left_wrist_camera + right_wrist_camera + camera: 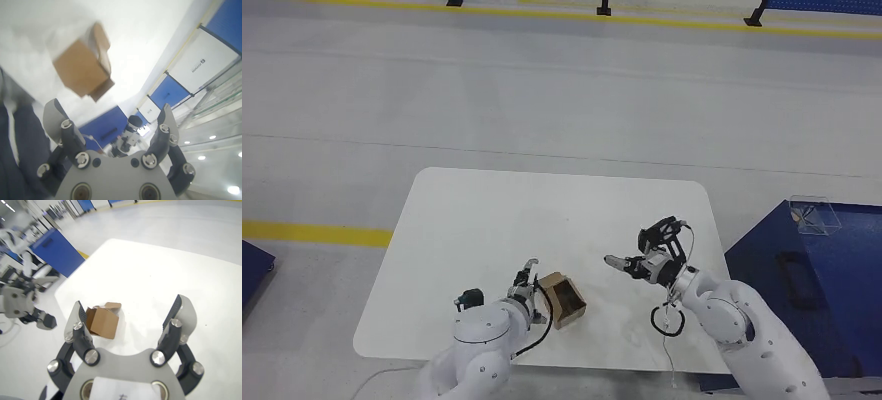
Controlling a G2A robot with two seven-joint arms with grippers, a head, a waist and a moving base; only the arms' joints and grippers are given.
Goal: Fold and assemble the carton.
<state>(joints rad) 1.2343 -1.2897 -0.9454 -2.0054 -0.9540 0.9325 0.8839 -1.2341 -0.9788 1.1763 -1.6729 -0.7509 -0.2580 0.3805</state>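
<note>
A white tabletop (542, 215) with rounded corners stood on a pale grey floor. A small brown cardboard carton (564, 299) lay on it, close to the edge nearest the robot and about midway along it. The carton was partly formed: its walls were standing as a box, one end gaped open to show a dark inside, and loose flaps stuck out from that open end.

The left end effector (110, 103) was near the carton's left side, with a clear gap between them. Its two fingers were spread wide apart and gripped nothing. In the left wrist view the carton (83, 72) lay ahead of those spread fingers, untouched.

The right end effector (128, 300) was over the tabletop to the right of the carton, apart from it. Its fingers were likewise spread wide and empty. In the right wrist view the carton (104, 323) lay beyond the fingers, with its open end turned towards the left end effector.
</note>
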